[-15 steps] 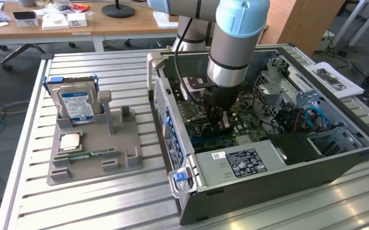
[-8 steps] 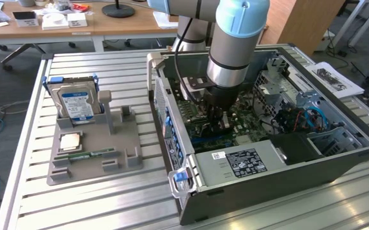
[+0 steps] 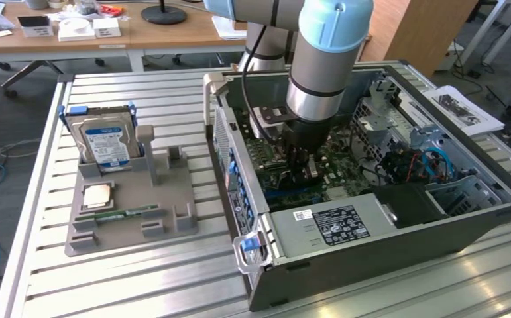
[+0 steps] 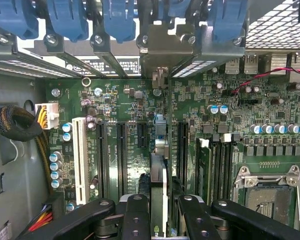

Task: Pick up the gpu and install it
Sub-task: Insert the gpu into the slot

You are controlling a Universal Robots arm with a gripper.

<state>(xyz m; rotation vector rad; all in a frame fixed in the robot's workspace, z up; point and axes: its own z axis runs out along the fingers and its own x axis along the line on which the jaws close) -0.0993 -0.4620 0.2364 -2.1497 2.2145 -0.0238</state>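
Observation:
In the wrist view the gpu [image 4: 159,172] shows edge-on, a thin card standing upright over the green motherboard [image 4: 125,105]. It lines up with a gap between the long black expansion slots [image 4: 121,160]. Its silvery end bracket [image 4: 160,77] reaches up to the rear slot openings under the blue latches [image 4: 117,20]. My gripper [image 4: 160,207] is partly open around the card, with a black finger [image 4: 136,212] on each side. In the exterior view the gripper [image 3: 304,165] reaches down inside the open computer case [image 3: 467,218], low over the board.
A grey holder [image 3: 127,199] on the slatted table at the exterior view's left carries a hard drive [image 3: 105,142], a processor chip [image 3: 96,195] and a green memory stick [image 3: 122,215]. Inside the case are a white slot [image 4: 80,160], a processor socket [image 4: 267,190] and cable bundles [image 4: 15,125].

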